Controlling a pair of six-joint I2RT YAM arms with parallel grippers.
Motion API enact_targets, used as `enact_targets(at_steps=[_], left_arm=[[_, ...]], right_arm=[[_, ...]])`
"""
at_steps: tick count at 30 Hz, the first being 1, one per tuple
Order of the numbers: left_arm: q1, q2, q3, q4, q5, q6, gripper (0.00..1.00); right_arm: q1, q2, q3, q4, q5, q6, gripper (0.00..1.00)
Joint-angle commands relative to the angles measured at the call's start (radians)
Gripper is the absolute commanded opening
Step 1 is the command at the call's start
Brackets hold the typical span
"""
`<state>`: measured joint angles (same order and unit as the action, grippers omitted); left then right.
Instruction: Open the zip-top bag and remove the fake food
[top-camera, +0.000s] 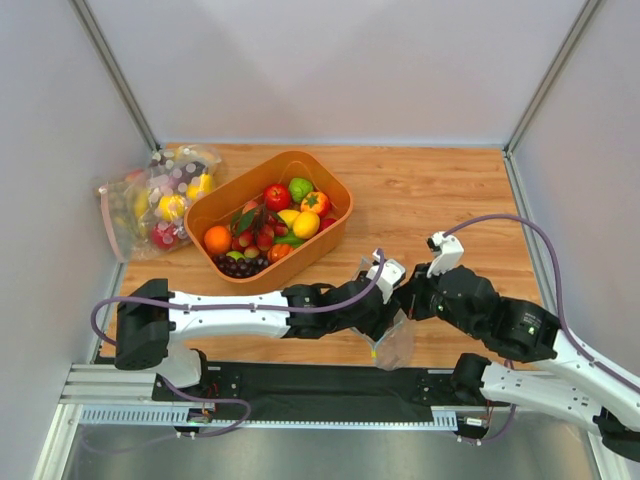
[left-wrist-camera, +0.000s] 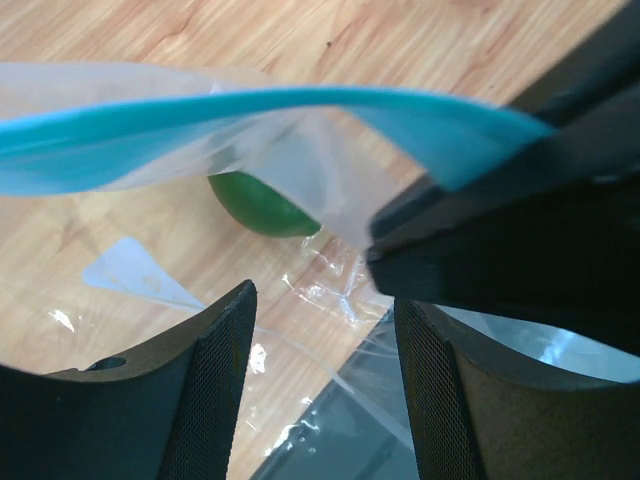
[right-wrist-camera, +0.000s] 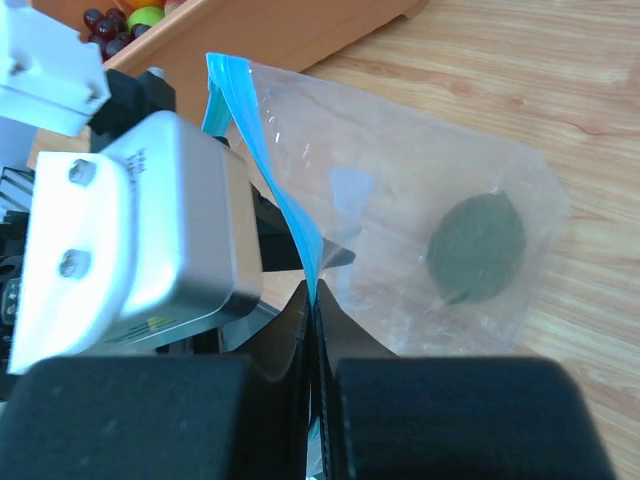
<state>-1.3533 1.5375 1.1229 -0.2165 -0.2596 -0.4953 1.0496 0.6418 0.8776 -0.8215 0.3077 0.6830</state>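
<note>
The zip-top bag hangs between my two grippers at the table's near edge. Its teal zip strip curves across the left wrist view. My right gripper is shut on that strip, and its black fingers show in the left wrist view. My left gripper is open, its jaws apart just below the strip with clear plastic between them. One piece of fake food, a dark green fruit, lies inside the bag and also shows in the left wrist view. No orange or red pieces show in the bag.
An orange tub of mixed plastic fruit stands at the middle left of the wooden table. Clear bags with pink strips, holding more fruit, lie at the far left by the wall. The black base rail runs along the near edge.
</note>
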Motion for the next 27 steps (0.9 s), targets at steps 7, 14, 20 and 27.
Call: enact_targets(at_steps=[7,14,20,27], left_arm=[[-0.003,0.053,-0.037,0.065,-0.058,-0.054,0.65],[-0.003,0.069,-0.078,0.161,-0.041,-0.046,0.69],[-0.003,0.047,-0.097,0.189,-0.050,-0.038,0.70],[-0.003,-0.011,-0.161,0.210,-0.081,-0.038,0.70]], right_arm=[[0.018,-0.039,0.047,0.035,0.014,0.023,0.00],[0.016,-0.059,0.035,-0.011,0.048,0.029,0.01],[0.016,-0.091,0.052,-0.137,0.169,0.073,0.50],[0.015,-0.136,0.044,-0.274,0.375,0.159,0.75]])
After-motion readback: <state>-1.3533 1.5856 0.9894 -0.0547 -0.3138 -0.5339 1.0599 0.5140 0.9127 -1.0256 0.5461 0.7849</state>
